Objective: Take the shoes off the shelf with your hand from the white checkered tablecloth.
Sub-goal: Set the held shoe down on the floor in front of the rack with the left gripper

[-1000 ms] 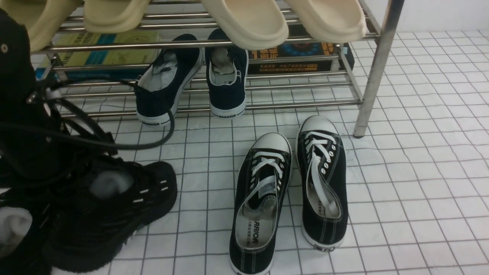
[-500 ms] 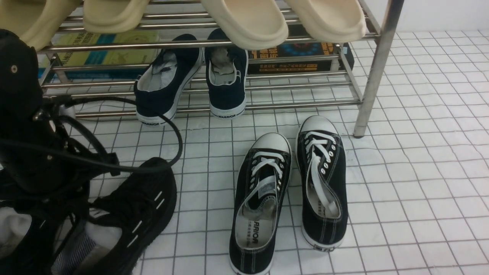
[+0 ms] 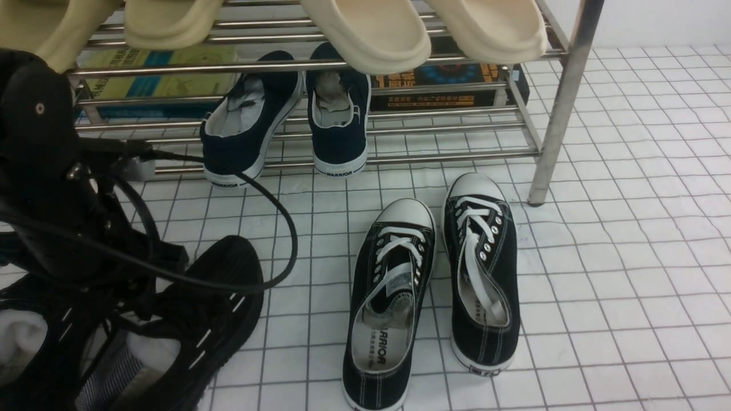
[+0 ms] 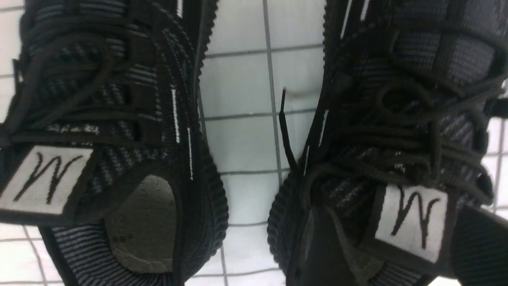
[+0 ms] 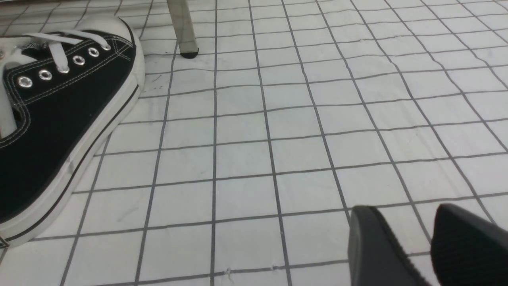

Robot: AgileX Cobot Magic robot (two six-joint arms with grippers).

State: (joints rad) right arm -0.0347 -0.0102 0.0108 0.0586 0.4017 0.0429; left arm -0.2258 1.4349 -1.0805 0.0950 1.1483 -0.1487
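Note:
The shoes, two black knit sneakers with white dashes, lie on the white checkered tablecloth (image 3: 628,257) at the front left: one (image 3: 223,297) beside the other (image 3: 23,342), both partly behind my left arm (image 3: 45,188). From the left wrist they show side by side (image 4: 119,119) (image 4: 416,119). My left gripper (image 4: 397,238) is open, its fingers (image 4: 480,242) standing wide on either side of one shoe's logo tongue. My right gripper (image 5: 405,214) hangs open low over bare cloth. The shelf (image 3: 562,103) stands behind.
Black canvas sneakers with white laces (image 3: 434,285) lie mid-cloth, one also close to my right gripper (image 5: 59,119). Navy slip-ons (image 3: 285,120) sit on the shelf's lower bars, beige slippers (image 3: 365,34) on the upper tier, books (image 3: 154,80) behind. A shelf leg (image 5: 182,28) stands ahead.
The left gripper has gone from shut to open. The black knit shoe it held tilted up has come down flat on the cloth beside its mate. The arm's cable swung right.

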